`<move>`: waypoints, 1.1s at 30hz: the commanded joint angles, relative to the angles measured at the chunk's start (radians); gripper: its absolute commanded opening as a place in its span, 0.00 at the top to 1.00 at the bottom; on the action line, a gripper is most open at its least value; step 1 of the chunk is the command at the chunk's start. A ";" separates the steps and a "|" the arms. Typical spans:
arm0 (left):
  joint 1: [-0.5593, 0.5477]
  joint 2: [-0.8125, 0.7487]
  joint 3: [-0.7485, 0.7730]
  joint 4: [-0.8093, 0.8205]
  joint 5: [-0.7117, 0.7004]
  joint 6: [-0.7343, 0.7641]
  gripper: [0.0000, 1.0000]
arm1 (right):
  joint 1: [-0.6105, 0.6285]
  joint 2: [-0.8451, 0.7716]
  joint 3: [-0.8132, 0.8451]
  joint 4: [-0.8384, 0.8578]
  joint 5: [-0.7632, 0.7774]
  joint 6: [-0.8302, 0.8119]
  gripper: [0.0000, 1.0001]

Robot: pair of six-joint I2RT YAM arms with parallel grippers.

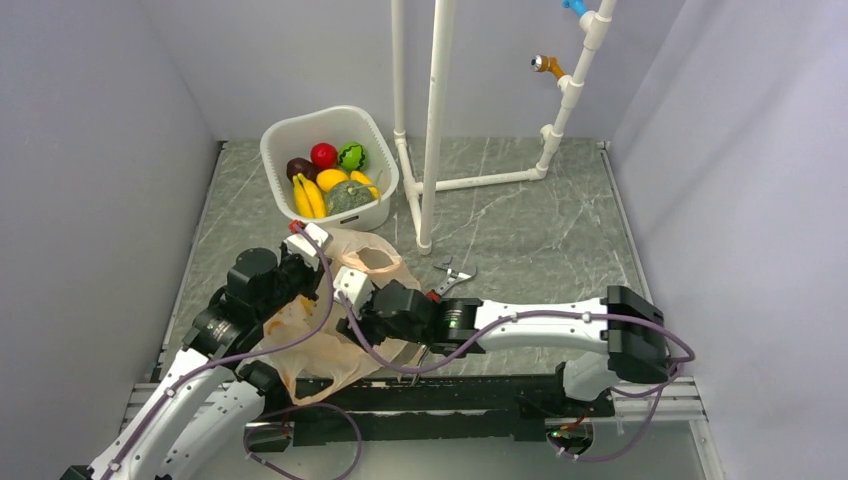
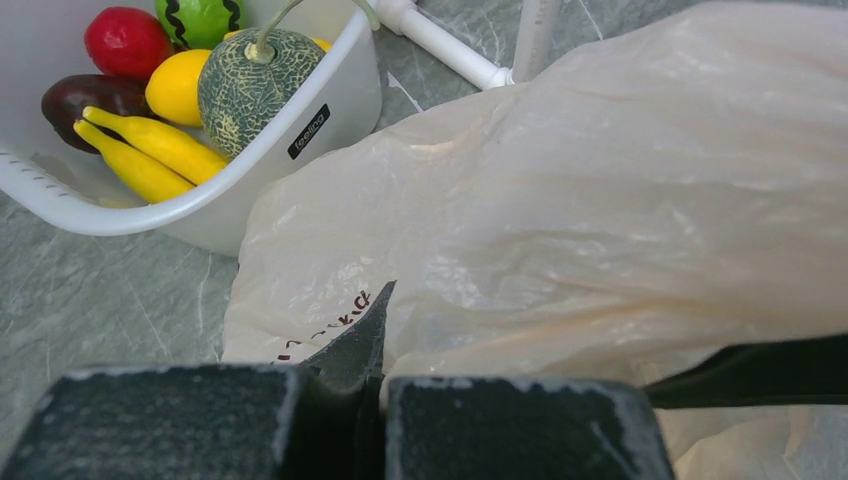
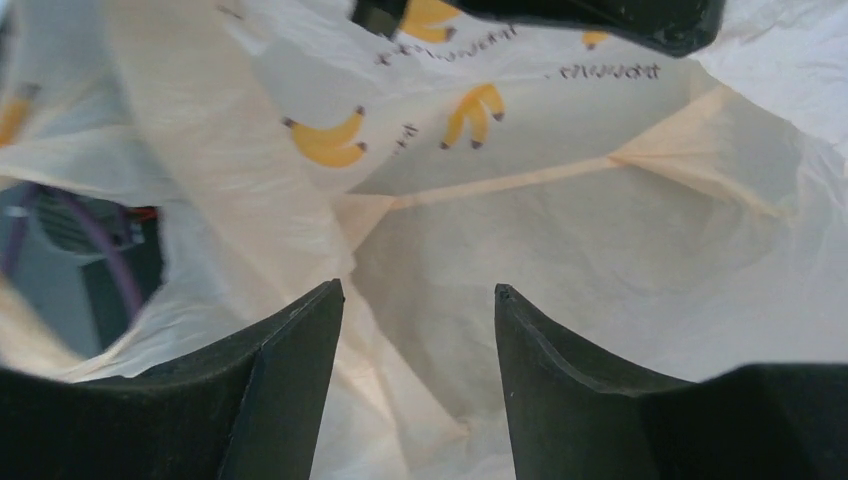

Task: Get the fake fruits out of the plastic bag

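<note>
- One plastic bag (image 1: 330, 345), printed with small yellow bananas.
- One white tub (image 1: 285, 135) on the counter (image 1: 520, 220).
- One banana bunch (image 1: 308, 196) in the tub; the left wrist view shows two bananas in it.
- One dark-green squash-like piece (image 1: 347, 197).
- One bright green striped ball (image 1: 351, 156).
- One yellow-orange ball (image 1: 331, 179).
- One red ball (image 1: 323, 154).
- One dark maroon fruit (image 1: 300, 168).
- Two robot arms: left arm (image 1: 200, 380) and right arm (image 1: 540, 325).
- One metal hand tool (image 1: 455, 278).
- One white pipe frame (image 1: 437, 120) with two pegs: blue peg (image 1: 574, 6) and orange peg (image 1: 546, 66).
</note>
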 commanded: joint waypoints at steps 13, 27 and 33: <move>-0.028 -0.017 0.012 0.021 -0.051 0.015 1.00 | -0.020 0.268 0.160 -0.300 0.084 -0.175 0.42; -0.034 -0.051 0.005 0.032 -0.068 -0.003 1.00 | 0.064 0.238 -0.049 0.036 0.070 -0.078 0.02; -0.034 0.061 0.130 -0.111 -0.062 -0.246 0.56 | 0.078 0.253 -0.116 0.230 0.279 0.026 0.01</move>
